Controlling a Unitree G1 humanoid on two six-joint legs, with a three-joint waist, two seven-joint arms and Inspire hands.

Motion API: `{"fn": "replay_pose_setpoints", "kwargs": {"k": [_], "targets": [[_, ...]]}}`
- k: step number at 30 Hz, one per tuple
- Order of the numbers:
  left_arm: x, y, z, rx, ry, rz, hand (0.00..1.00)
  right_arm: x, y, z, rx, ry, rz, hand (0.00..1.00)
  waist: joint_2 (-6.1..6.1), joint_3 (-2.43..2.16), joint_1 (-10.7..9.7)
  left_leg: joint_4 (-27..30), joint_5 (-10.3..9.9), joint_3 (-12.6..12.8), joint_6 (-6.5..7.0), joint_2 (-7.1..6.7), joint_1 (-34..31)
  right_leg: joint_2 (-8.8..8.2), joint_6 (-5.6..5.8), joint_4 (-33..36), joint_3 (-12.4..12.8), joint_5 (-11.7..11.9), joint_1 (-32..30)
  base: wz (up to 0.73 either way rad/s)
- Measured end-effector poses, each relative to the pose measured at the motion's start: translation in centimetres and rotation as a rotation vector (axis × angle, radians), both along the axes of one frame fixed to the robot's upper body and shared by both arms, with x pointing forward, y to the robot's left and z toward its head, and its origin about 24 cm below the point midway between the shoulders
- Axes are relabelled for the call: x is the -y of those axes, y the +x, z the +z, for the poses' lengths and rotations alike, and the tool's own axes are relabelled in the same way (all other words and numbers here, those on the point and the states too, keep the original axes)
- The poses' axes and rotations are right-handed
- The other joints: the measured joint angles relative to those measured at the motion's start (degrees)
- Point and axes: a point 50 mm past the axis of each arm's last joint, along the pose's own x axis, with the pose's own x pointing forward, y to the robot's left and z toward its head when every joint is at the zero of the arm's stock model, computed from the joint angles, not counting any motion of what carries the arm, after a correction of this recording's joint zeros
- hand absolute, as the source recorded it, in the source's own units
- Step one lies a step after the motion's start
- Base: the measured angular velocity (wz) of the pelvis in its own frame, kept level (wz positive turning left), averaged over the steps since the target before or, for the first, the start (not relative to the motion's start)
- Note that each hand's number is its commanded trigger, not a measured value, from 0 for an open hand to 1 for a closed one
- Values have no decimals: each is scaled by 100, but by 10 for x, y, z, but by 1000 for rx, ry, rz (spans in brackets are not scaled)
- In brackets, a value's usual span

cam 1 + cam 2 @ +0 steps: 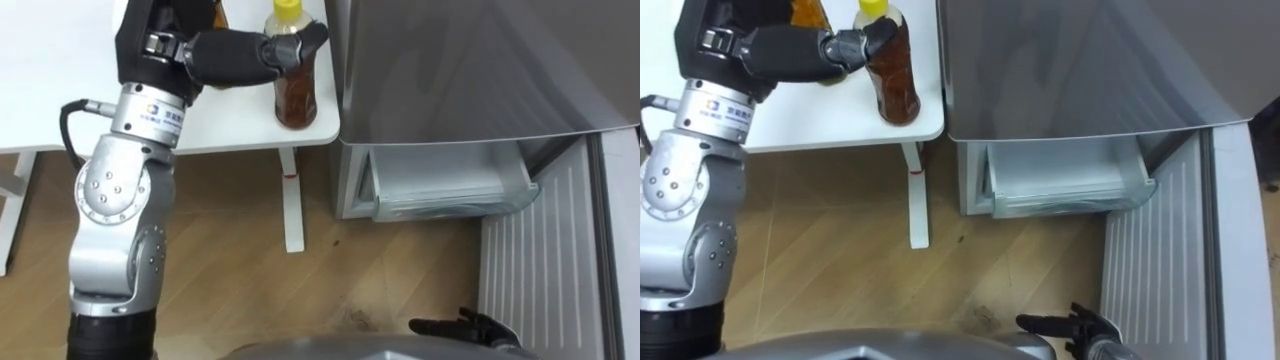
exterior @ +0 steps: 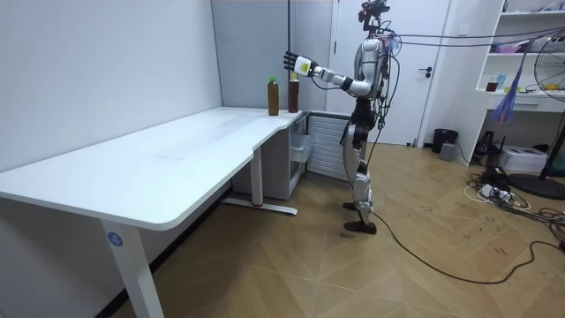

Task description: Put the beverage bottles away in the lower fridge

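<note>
A tea bottle with a yellow cap (image 1: pixel 296 88) (image 1: pixel 894 80) stands upright on the corner of the white table (image 1: pixel 60 70), next to the fridge. My left hand (image 1: pixel 232 55) (image 1: pixel 790 50) reaches over it from the left. Its fingers are stretched out in the air above the bottles and the thumb crosses in front of the neck. It is open and the bottle rests on the table. A second dark bottle (image 1: pixel 218 12) (image 2: pixel 293 94) stands behind the hand, mostly hidden. My right hand (image 1: pixel 462 326) hangs low with relaxed fingers, holding nothing.
The grey fridge (image 1: pixel 480 70) stands right of the table. Its lower door (image 1: pixel 545 270) is swung open, showing a clear drawer (image 1: pixel 450 188). A table leg (image 1: pixel 292 200) stands on the wood floor close to the fridge. I stand facing the table's end and the fridge.
</note>
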Motion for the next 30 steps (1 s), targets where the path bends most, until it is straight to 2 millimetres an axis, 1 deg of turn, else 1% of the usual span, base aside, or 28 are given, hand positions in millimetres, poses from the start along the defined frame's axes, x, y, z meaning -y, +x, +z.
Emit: {"fn": "replay_pose_setpoints", "kwargs": {"k": [1,2,5,13,15,20,25,30], "targets": [[0,0,-2,-11,1,-10,0,0,0,0,2,6,2,0,-5,-4,0,1,0,0,0,1,-26,0,0,6,1,0,-30,0],[1,0,-2,-16,2,-21,0,0,1,0,4,10,3,0,-10,-21,-3,8,0,0,0,1,-72,0,-1,17,-5,1,-74,0],[1,0,-5,-36,-8,-38,0,0,1,0,-2,16,3,0,-20,-30,-5,12,0,6,0,0,-75,-1,-3,15,-5,2,-84,0],[2,1,-10,-88,-22,-54,0,1,2,1,-5,28,1,0,-11,-38,-5,27,0,6,0,2,-71,1,-3,-4,0,2,-95,0],[1,2,-12,-96,-23,-52,0,1,2,1,-3,32,2,0,-10,-39,2,27,0,11,0,5,-68,3,-4,8,6,2,-75,-4],[-3,5,-25,-159,-34,-32,0,1,2,1,-7,36,1,0,-8,-39,-13,28,0,11,0,18,-60,11,-10,32,-3,6,-76,-1],[-4,6,-28,-174,-48,-23,0,1,3,1,-7,37,1,0,-1,-36,-25,35,0,12,0,22,-63,13,-11,61,-6,7,-84,0],[-6,6,-29,-181,-54,7,0,3,3,2,-2,31,0,0,58,-22,-30,39,0,35,0,27,-58,18,-27,73,2,17,-86,0]]}}
